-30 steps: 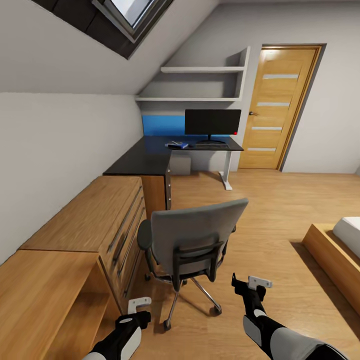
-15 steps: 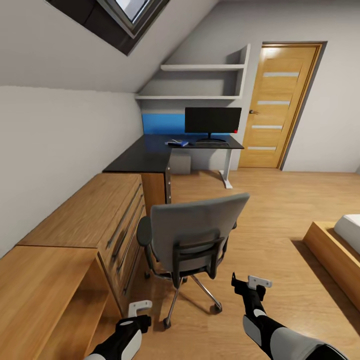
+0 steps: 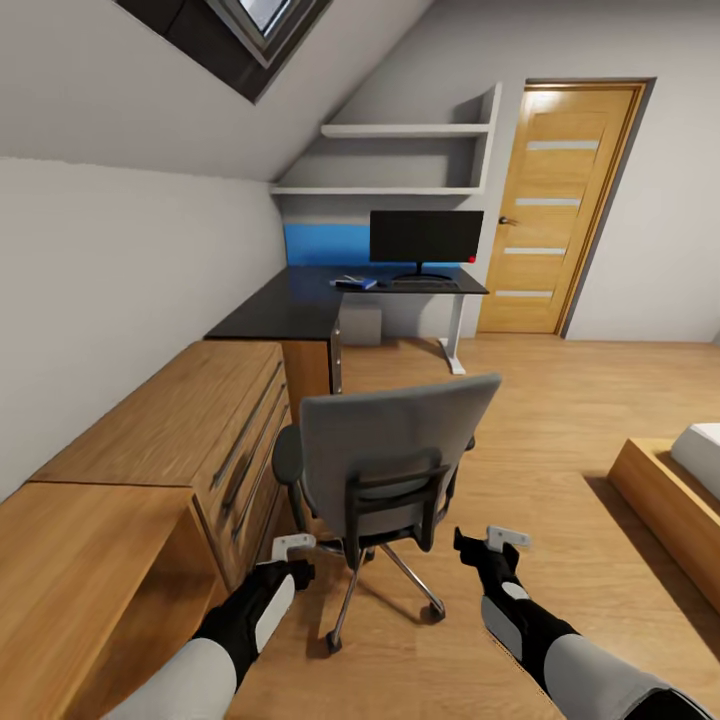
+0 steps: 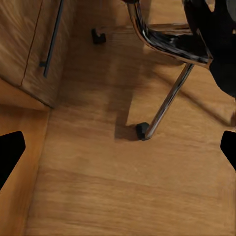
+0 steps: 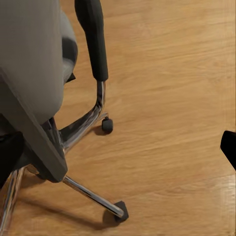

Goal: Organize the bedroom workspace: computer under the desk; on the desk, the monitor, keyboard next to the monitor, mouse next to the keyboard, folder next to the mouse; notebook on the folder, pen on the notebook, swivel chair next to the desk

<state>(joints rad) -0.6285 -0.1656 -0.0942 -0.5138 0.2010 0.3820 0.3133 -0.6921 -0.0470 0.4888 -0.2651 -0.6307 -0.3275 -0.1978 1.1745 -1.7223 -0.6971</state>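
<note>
Head view shows the grey padded swivel chair with chrome star base point(image 3: 385, 470) standing well short of the glossy black L-shaped desk point(image 3: 300, 305), both empty grippers, left point(image 3: 288, 556) and right point(image 3: 487, 546), spread wide behind its back, apparently to push it.

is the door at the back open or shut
Shut: the wooden door sits flush inside its frame with no gap, its handle at the left edge.
</note>
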